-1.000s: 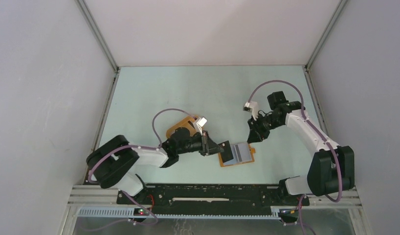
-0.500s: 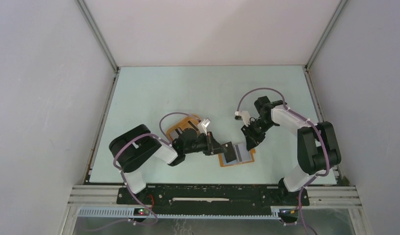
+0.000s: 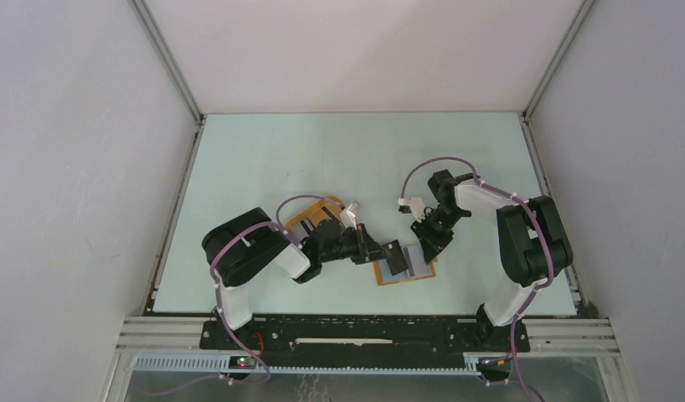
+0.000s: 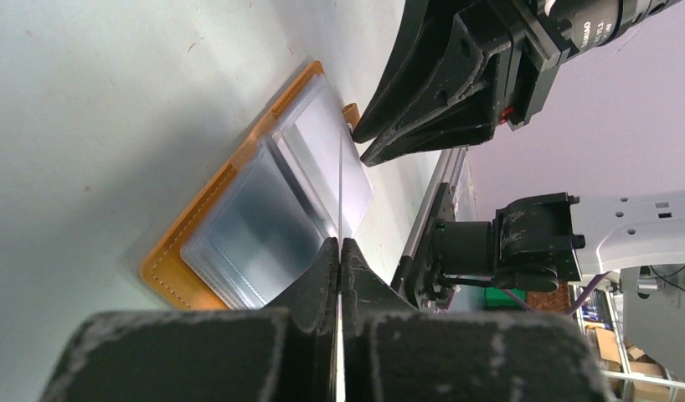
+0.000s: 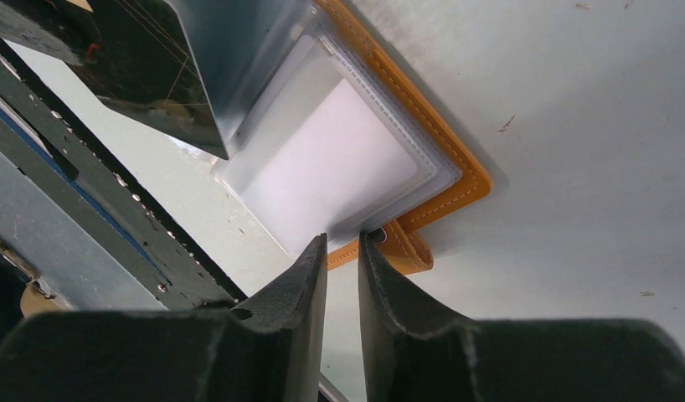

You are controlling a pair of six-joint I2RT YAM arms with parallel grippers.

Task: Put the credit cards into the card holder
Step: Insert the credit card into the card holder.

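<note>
The orange-tan card holder [image 3: 416, 274] lies open on the table, with pale cards in its clear pockets [image 5: 339, 167]. My left gripper [image 3: 381, 250] is shut on a credit card [image 3: 395, 256] and holds it on edge, tilted over the holder's left half. In the left wrist view the card [image 4: 340, 193] shows as a thin line above the holder [image 4: 176, 260]. My right gripper [image 3: 426, 244] is at the holder's far right edge. In the right wrist view its jaws stand a narrow gap apart, with the tips [image 5: 343, 244] at the holder's edge by the strap tab [image 5: 406, 247].
An oval orange tray [image 3: 299, 219] lies under the left arm's wrist, left of the holder. The black base rail [image 3: 364, 331] runs along the near table edge. Grey walls enclose the table on three sides.
My right gripper has moved nearer, from clear of the holder down to its far right edge. My left gripper has pushed the card slightly further over the holder.
</note>
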